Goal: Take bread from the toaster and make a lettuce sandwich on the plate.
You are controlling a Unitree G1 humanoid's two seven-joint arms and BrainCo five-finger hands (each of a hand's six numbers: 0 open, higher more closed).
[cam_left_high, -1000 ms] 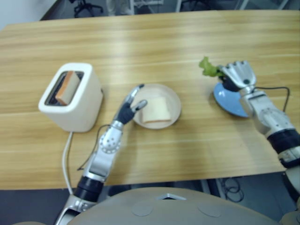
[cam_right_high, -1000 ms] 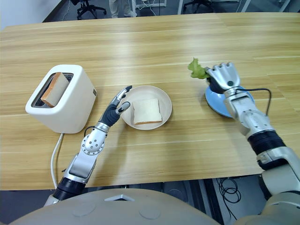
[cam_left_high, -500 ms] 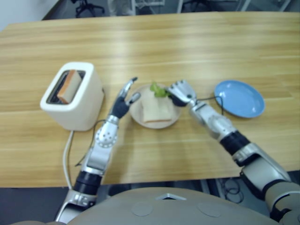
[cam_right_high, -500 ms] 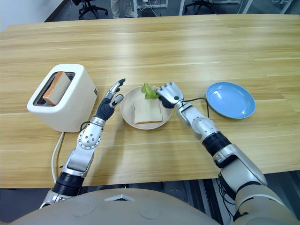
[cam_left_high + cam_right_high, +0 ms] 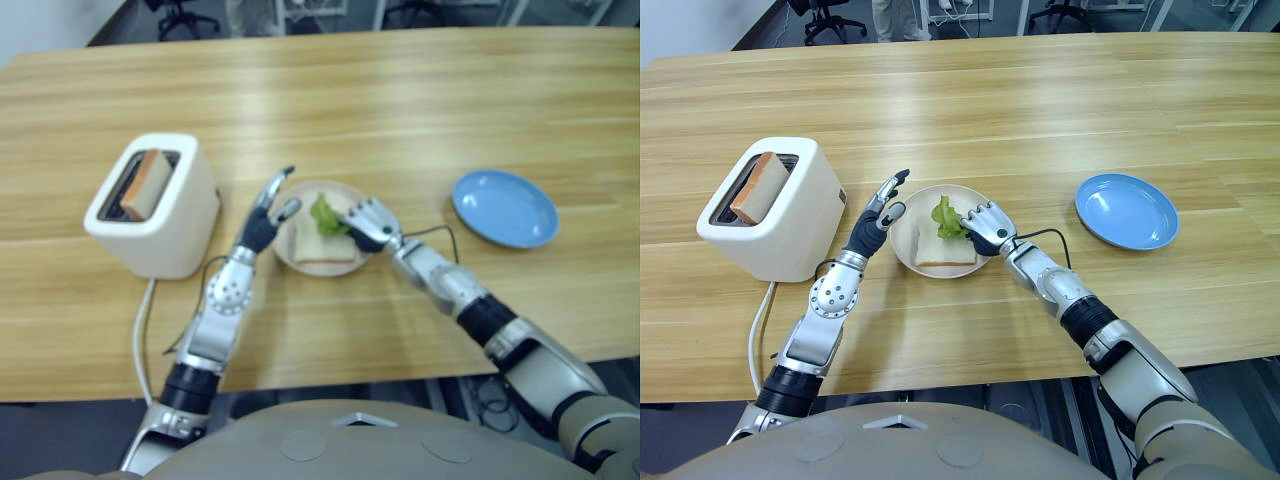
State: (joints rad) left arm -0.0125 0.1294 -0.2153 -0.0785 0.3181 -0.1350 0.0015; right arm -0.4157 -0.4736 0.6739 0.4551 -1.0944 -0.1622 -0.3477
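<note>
My right hand (image 5: 985, 228) pinched frilly green lettuce leaf (image 5: 944, 216) over square white bread slice (image 5: 940, 250), perhaps touching; I judged centring before release best. My left hand (image 5: 878, 220) lay spread.

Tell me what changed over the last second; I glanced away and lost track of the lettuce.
The right hand, shut on the lettuce, carried it from above the blue plate leftward to the cream plate and now holds it over the bread slice there. The left hand stayed open beside that plate's left rim; the toaster, its remaining slice and the blue plate kept their places.
</note>
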